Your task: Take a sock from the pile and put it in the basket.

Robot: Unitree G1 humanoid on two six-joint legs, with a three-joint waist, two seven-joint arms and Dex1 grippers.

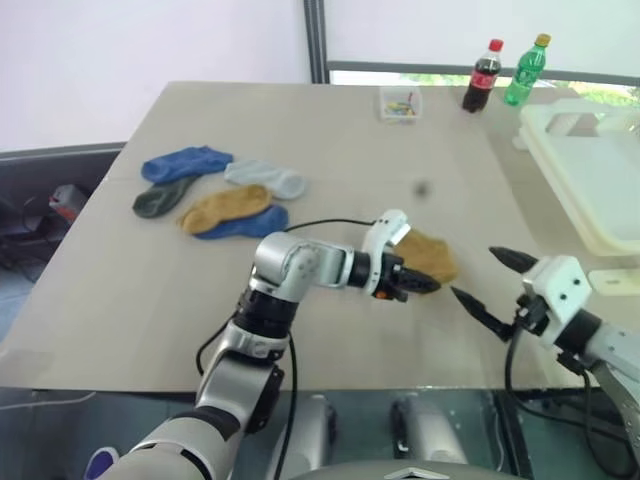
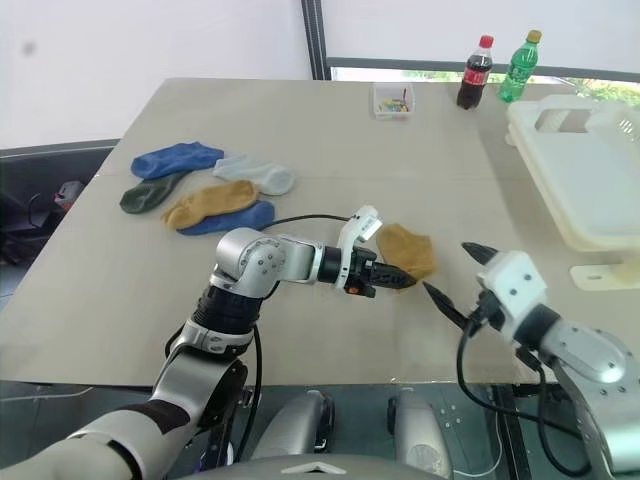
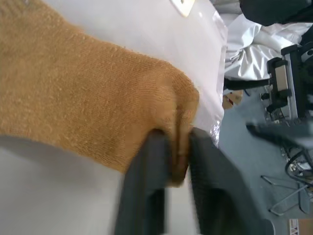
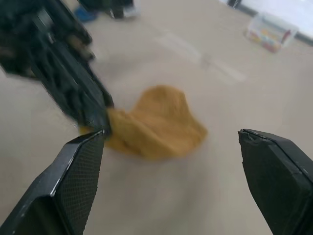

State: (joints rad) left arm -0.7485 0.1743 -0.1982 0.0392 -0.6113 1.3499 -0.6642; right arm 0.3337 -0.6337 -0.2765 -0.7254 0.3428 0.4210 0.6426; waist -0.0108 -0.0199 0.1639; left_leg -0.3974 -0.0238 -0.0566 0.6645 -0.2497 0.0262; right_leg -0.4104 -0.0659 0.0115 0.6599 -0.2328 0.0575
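Note:
A mustard sock lies on the table's middle right, apart from the pile of blue, dark green, pale grey and mustard socks at the left. My left gripper reaches across to the right and is shut on the near edge of that lone sock, with a fold of fabric pinched between its fingers. My right gripper hovers just right of the sock, open wide and empty, and the sock lies ahead of its fingers. The off-white basket stands at the table's right edge.
A cola bottle and a green bottle stand at the far right of the table. A small clear box of coloured bits sits beside them. The table's front edge runs just below both arms.

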